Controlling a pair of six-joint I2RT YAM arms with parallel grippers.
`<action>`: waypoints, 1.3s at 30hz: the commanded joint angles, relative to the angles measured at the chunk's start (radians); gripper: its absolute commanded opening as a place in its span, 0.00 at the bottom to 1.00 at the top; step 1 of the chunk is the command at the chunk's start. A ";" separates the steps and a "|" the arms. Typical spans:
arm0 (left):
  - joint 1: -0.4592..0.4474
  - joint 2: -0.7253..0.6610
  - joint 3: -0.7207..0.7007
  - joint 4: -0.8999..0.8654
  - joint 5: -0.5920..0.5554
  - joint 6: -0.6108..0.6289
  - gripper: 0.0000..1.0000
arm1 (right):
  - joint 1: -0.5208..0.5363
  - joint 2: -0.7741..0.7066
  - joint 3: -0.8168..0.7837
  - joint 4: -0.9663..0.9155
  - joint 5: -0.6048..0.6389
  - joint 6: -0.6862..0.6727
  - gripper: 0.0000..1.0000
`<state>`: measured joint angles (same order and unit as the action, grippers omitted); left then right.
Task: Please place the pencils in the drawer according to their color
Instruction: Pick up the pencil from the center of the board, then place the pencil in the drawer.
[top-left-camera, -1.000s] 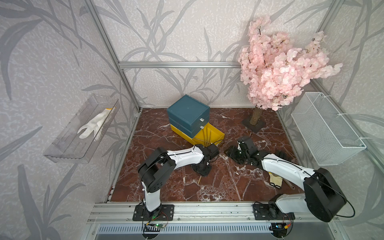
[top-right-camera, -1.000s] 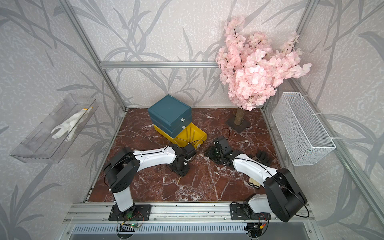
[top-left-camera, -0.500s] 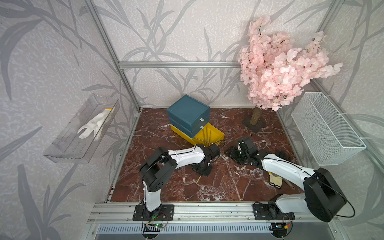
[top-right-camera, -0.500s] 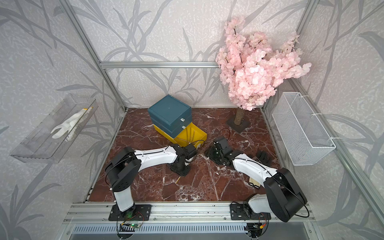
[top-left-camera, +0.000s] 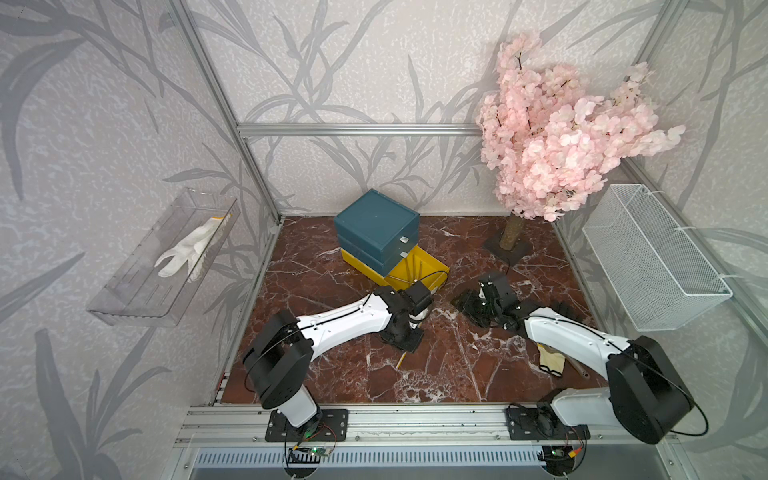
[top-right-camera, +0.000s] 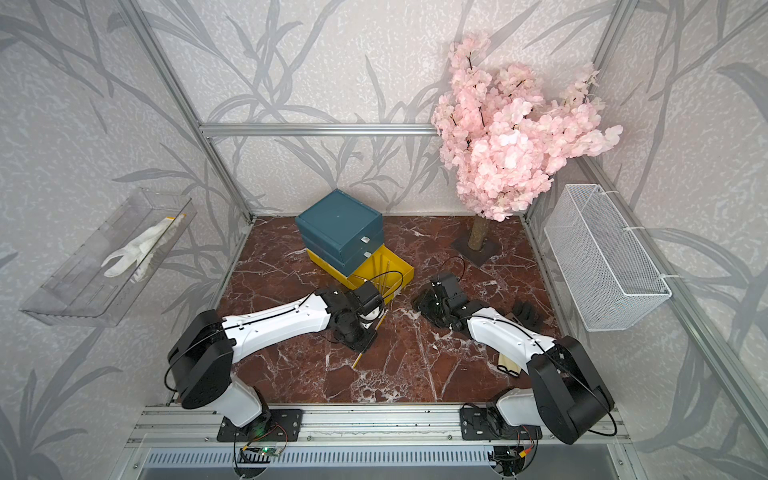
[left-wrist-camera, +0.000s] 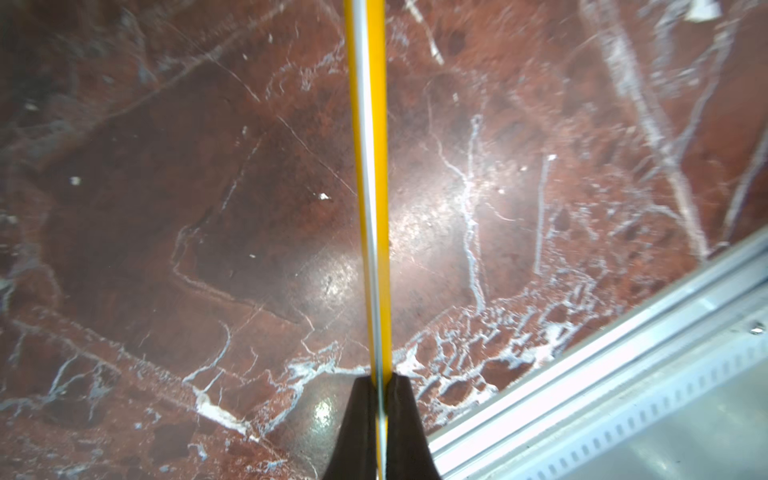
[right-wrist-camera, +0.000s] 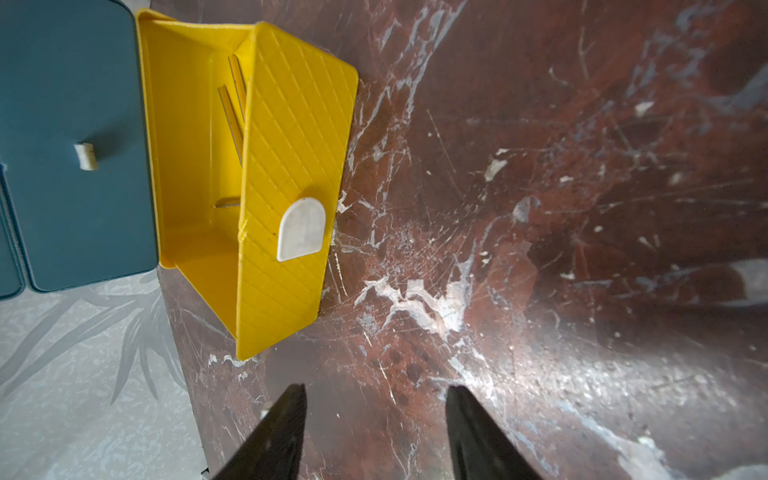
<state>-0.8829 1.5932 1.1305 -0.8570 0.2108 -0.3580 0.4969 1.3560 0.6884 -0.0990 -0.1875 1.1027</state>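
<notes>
— Why's the left gripper clamped on that yellow pencil, out mid-table?

— Yellow belongs in the yellow tier, pulled open from the drawer near the table's back edge. A few pencils lie inside.

— And the right gripper?

— Jaws apart, empty, facing that tier.

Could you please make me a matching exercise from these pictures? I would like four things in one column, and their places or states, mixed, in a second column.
Things:
1. left claw
2. right claw
3. yellow drawer tier
4. white glove

Places or states:
a. lies in the clear tray on the wall
b. pulled out, with yellow pencils inside
c. shut on a yellow pencil
d. open, holding nothing

Pairs: 1-c, 2-d, 3-b, 4-a
</notes>
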 joint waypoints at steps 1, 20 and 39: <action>-0.002 -0.067 -0.005 -0.010 -0.024 -0.042 0.00 | -0.010 -0.035 -0.012 0.019 -0.004 0.006 0.58; 0.191 0.110 0.332 0.333 -0.219 -0.144 0.00 | -0.018 0.007 -0.022 0.140 -0.040 0.038 0.58; 0.212 0.321 0.347 0.412 -0.312 -0.113 0.00 | -0.018 -0.004 -0.045 0.156 -0.013 0.050 0.58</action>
<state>-0.6739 1.9305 1.5055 -0.4557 -0.0818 -0.4858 0.4831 1.3579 0.6537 0.0467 -0.2169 1.1522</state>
